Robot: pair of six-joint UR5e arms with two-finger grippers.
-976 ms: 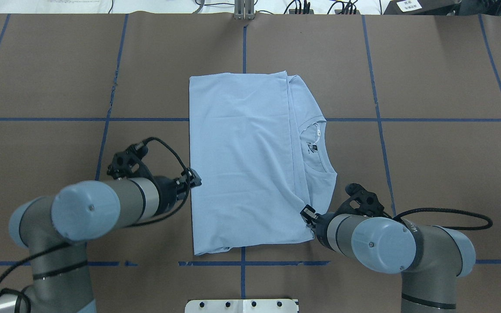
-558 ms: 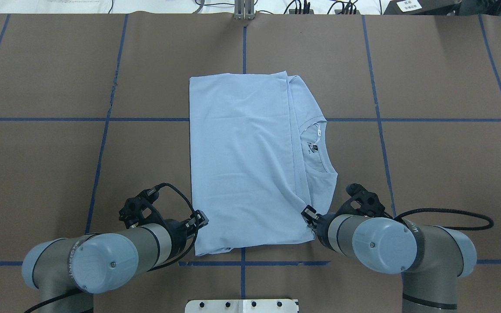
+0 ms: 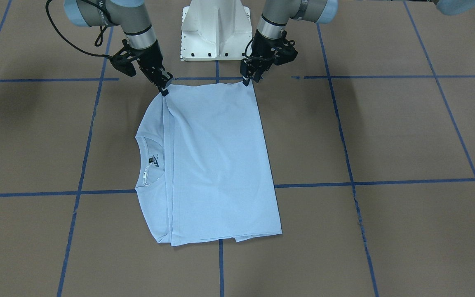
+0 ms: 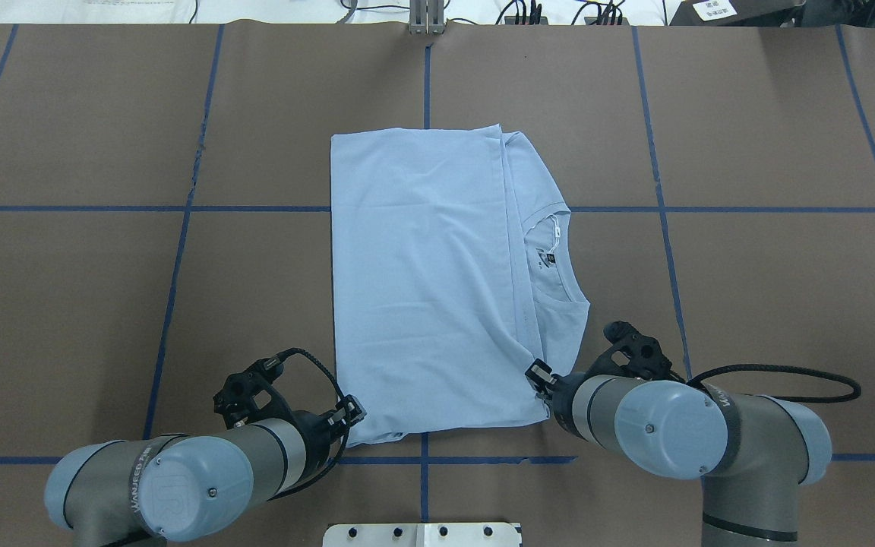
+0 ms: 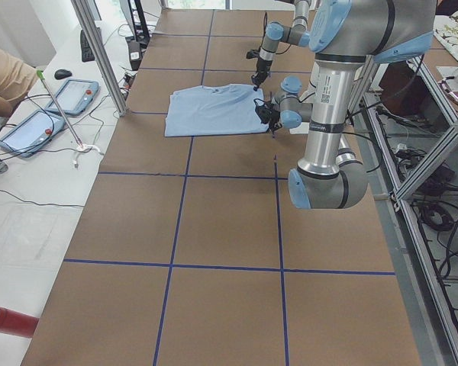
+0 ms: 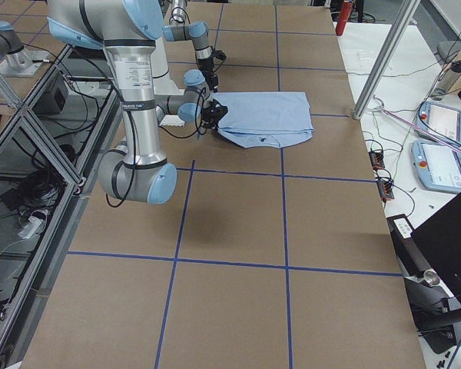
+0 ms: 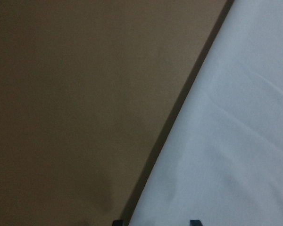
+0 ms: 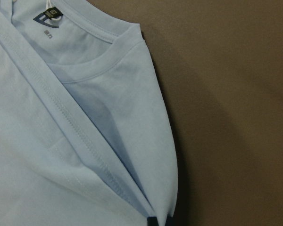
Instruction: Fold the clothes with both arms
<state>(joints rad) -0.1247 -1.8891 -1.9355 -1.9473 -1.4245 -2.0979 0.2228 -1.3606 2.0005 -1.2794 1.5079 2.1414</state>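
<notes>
Light blue T-shirt (image 4: pixel 422 289), part-folded, is met at both near corners.
Nearest the robot, the left gripper (image 4: pixel 350 418) has been shifted from the T-shirt's 9 o'clock edge to its 7 o'clock corner, jaws parted with cloth between. At 5 o'clock the right gripper (image 4: pixel 536 376) is pinched on cloth. Farther out, the T-shirt is spread flat on the table (image 4: pixel 65 304), collar (image 4: pixel 555 258) at 3 o'clock. A fold is judged ready once the left jaws are closed.

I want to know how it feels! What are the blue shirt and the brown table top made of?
The T-shirt looks like soft knit cloth, maybe cotton: matte, gently wrinkled, with stitched seams at the collar. The table cover looks like dull brown paper or card, flat and marked with blue tape lines; I can't be sure.
</notes>
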